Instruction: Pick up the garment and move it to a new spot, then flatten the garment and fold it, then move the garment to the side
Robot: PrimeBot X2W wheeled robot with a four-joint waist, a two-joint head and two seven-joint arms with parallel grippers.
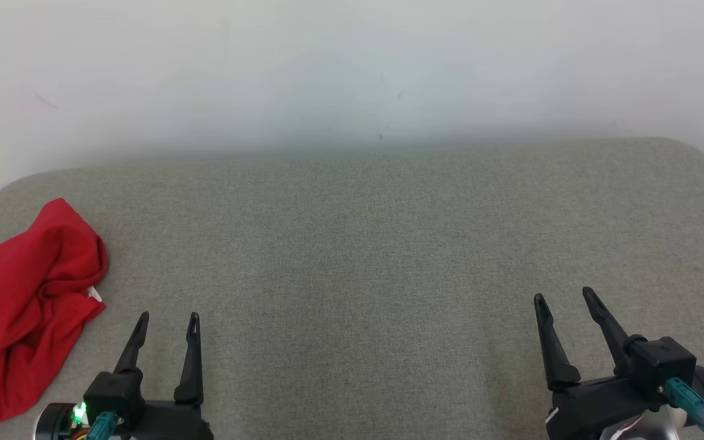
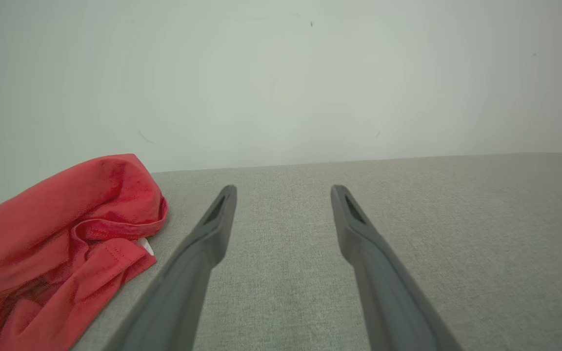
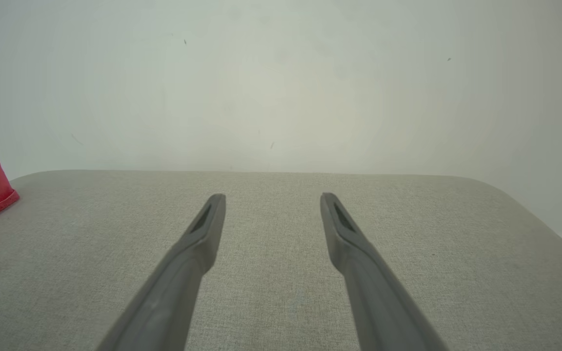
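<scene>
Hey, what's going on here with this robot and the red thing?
Nothing is being handled right now. The red garment lies crumpled at the left edge of the grey padded surface. The left claw is open beside it, not touching it, and the right claw is open far to the right. The pickup has not yet begun.
</scene>
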